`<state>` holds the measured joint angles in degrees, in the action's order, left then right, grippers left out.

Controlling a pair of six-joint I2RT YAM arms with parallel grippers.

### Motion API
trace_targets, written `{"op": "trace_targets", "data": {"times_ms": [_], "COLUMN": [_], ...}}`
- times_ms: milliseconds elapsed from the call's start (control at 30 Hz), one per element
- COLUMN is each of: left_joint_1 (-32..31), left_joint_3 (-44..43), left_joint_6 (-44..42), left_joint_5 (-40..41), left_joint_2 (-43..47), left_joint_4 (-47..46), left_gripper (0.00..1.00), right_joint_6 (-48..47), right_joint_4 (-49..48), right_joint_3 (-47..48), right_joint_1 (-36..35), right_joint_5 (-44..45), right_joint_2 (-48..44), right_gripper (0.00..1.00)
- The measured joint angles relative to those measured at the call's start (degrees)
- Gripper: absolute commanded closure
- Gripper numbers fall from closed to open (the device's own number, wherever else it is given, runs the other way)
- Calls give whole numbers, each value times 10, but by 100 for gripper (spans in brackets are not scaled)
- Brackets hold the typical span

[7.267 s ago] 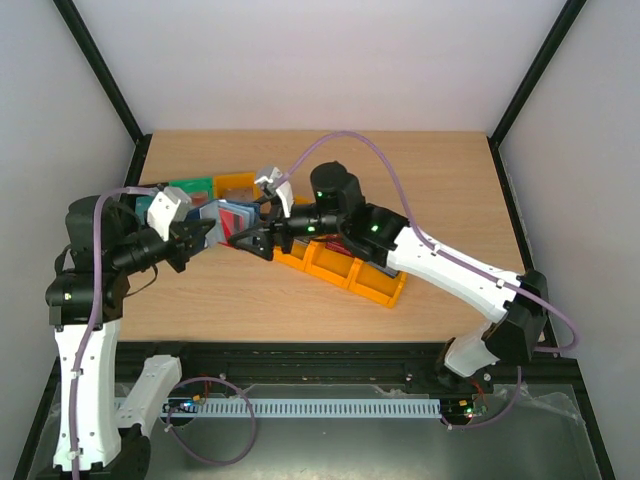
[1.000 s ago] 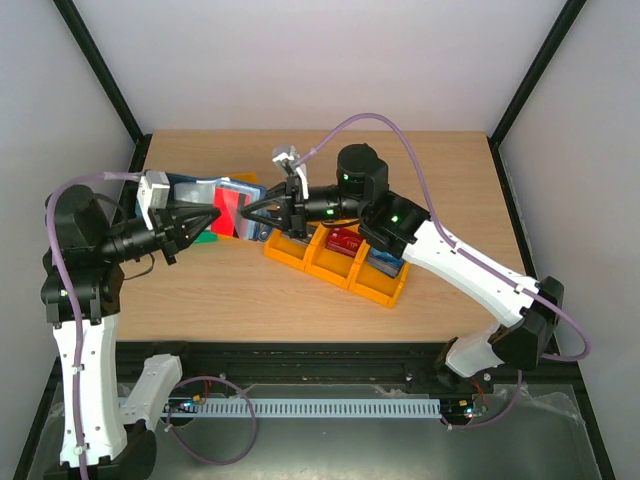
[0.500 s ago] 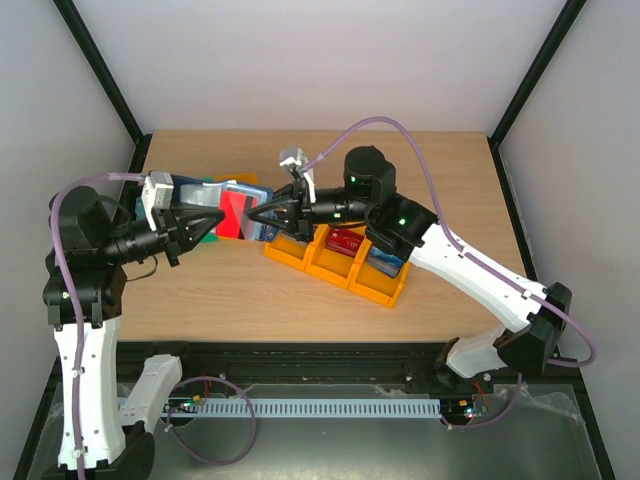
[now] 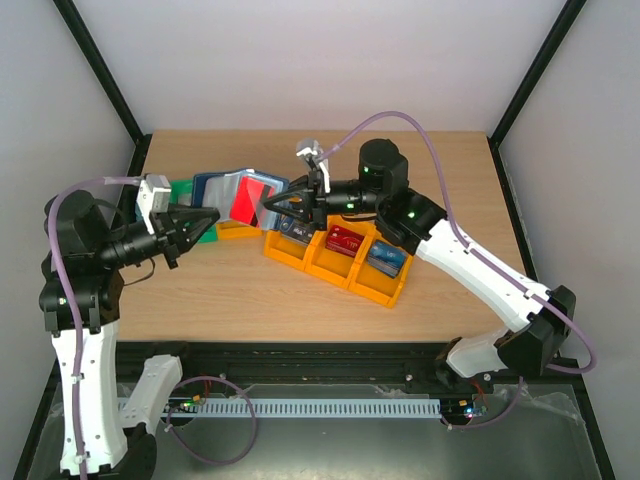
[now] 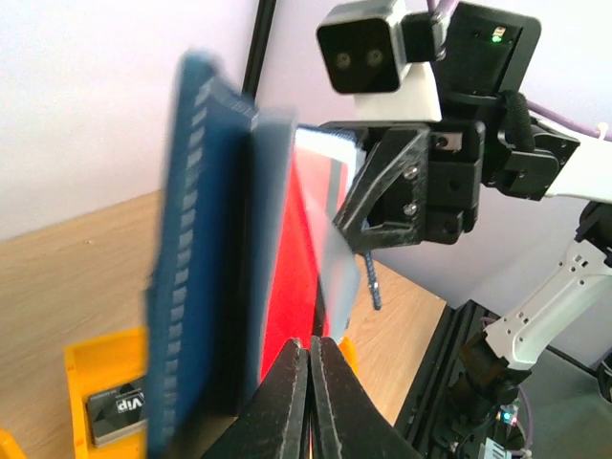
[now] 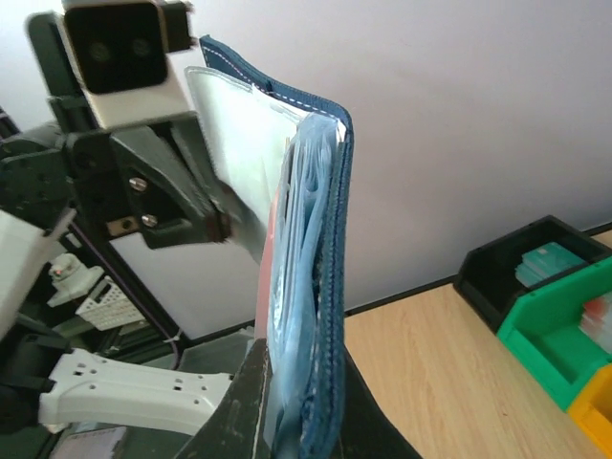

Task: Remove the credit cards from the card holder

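The dark navy card holder [image 4: 222, 183] hangs in the air between both arms, open, its pale inner pockets showing. My right gripper [image 4: 266, 207] is shut on its right edge; in the right wrist view those jaws [image 6: 301, 368] pinch the navy cover [image 6: 330, 239] and pockets. My left gripper [image 4: 214, 215] comes in from the left, shut on the lower edge of a red credit card [image 4: 245, 203] that sticks out of the holder. In the left wrist view the jaws [image 5: 311, 346] pinch that red card [image 5: 295, 268] beside the holder [image 5: 196, 287].
An orange three-compartment tray [image 4: 335, 268] sits right of the holder with a dark card [image 4: 296, 226], a red card [image 4: 343, 238] and a blue card [image 4: 386, 259] in it. A green bin [image 4: 188, 188] and an orange bin [image 4: 238, 232] lie under the holder.
The right gripper and the card holder have drifted a little right and toward the back of the table. The right arm has risen, and more of the navy cover shows from above.
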<state>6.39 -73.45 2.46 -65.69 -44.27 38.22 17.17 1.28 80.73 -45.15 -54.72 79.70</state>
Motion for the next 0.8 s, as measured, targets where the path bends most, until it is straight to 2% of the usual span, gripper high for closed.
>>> {"op": "trace_targets", "data": {"times_ms": [133, 467, 633, 800], "left_joint_1": [-2, -18, -22, -24], "left_joint_3": [17, 19, 19, 21], "left_joint_6": [-4, 8, 12, 12], "left_joint_5": [-8, -1, 11, 6], "left_joint_2": [3, -8, -10, -8], "left_joint_4": [-2, -19, -23, -27], "left_gripper": [83, 62, 59, 61], "right_joint_6": [19, 25, 11, 35], "right_joint_4": [-22, -30, -22, -47], "right_joint_3": [0, 3, 10, 6], "right_joint_1": [-2, -24, -41, -42], "right_joint_5": [-23, -20, -17, -32], "right_joint_2": [1, 17, 29, 30], "right_gripper": [98, 98, 98, 98]}}
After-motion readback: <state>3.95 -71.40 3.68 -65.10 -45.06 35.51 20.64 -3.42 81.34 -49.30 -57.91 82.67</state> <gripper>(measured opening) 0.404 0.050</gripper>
